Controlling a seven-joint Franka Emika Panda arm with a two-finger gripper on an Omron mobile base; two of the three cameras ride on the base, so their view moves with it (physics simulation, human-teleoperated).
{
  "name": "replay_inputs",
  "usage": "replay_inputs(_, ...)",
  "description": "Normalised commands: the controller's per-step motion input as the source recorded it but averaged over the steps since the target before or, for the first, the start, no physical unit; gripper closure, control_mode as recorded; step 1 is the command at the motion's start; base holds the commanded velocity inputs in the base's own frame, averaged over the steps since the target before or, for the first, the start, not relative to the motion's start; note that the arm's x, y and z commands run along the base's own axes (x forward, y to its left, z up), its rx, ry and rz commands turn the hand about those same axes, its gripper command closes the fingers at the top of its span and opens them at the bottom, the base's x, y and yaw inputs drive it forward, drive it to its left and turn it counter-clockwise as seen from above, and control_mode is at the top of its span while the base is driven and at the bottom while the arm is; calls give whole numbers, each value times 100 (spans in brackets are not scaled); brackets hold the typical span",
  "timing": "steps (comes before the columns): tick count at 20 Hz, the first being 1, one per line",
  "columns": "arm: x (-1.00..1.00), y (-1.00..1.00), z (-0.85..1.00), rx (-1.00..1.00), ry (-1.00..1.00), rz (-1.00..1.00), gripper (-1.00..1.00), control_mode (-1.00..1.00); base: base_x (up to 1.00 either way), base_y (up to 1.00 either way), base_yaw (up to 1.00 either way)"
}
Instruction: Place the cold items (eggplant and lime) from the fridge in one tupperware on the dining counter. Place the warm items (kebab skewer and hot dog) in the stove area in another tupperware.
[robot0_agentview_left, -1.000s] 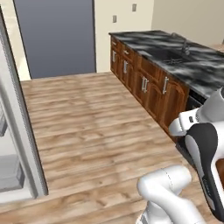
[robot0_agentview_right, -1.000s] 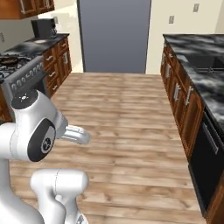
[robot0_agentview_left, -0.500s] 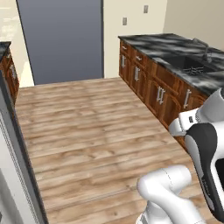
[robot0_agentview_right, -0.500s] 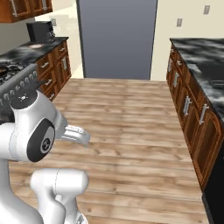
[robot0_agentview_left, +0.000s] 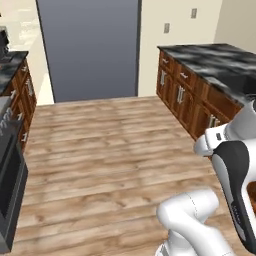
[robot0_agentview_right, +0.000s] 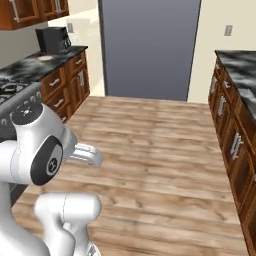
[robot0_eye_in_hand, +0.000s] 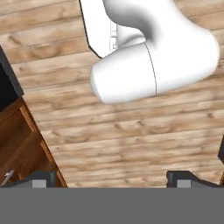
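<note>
Shift: since the earlier frames my base is turning, both base views sweeping left.
Left base view: stove area (robot0_agentview_left: 9, 185) is showing at the left edge, cut off.
Right base view: stove area (robot0_agentview_right: 15, 95) is sitting left, behind my arm.
Hand view: gripper (robot0_eye_in_hand: 112, 180) is hanging released over wood floor (robot0_eye_in_hand: 131, 127), fingertips (robot0_eye_in_hand: 41, 179) wide apart, holding nothing.

My two base cameras sit behind the arm, one on its left and one on its right, both facing forward and down across the plank floor (robot0_agentview_left: 100, 150) toward the tall grey panel (robot0_agentview_left: 89, 47) on the far wall. They share that floor, the panel, the marbled counter (robot0_agentview_right: 240, 67) on the right and the stove (robot0_agentview_right: 15, 95) on the left. My hand camera looks almost straight down at the floor from close above, beside a brown wood cabinet (robot0_eye_in_hand: 22, 144).
</note>
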Motion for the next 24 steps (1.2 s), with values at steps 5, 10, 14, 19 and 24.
replay_inputs(5, 0, 0, 0, 0, 0, 0, -100, 100, 100, 0, 34)
replay_inputs(10, 0, 0, 0, 0, 0, 0, -100, 100, 95, 0, 34)
replay_inputs(14, 0, 0, 0, 0, 0, 0, -100, 100, 83, 0, 34)
replay_inputs(19, 0, 0, 0, 0, 0, 0, -100, 100, 70, -3, 35)
replay_inputs(24, 0, 0, 0, 0, 0, 0, -100, 100, 54, -9, 39)
